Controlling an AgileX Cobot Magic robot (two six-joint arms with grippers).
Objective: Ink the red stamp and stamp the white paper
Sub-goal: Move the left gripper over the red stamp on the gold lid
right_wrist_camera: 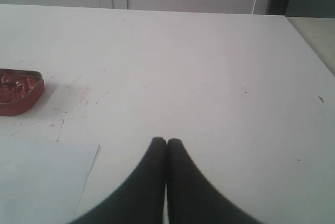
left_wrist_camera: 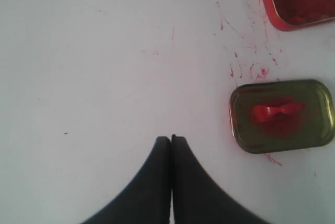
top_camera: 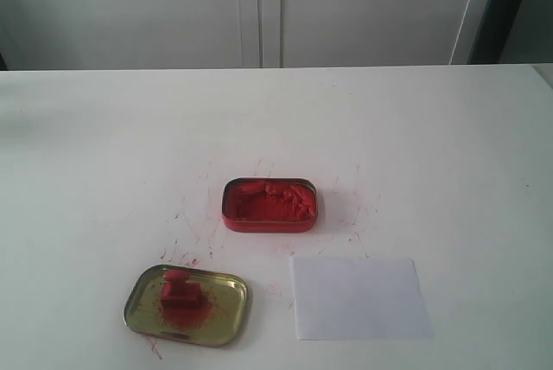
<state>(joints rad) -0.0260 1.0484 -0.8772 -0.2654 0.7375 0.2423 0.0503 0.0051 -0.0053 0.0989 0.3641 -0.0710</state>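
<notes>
The red stamp (top_camera: pixel 179 289) stands on the gold tin lid (top_camera: pixel 223 311) at the front left of the table, knob up; the left wrist view shows the red stamp (left_wrist_camera: pixel 276 111) on that gold lid (left_wrist_camera: pixel 314 130) too. The red tin of ink paste (top_camera: pixel 270 205) lies open in the middle. The white paper (top_camera: pixel 359 297) lies flat at the front right and looks blank. My left gripper (left_wrist_camera: pixel 171 138) is shut and empty, well aside of the lid. My right gripper (right_wrist_camera: pixel 167 141) is shut and empty, beside the white paper (right_wrist_camera: pixel 42 179). Neither gripper shows in the exterior view.
Red ink smears and scratches (top_camera: pixel 194 223) mark the white table between the tins. The table's far edge (top_camera: pixel 276 68) meets white cabinet doors. The red tin (right_wrist_camera: pixel 18 92) sits beyond the paper in the right wrist view.
</notes>
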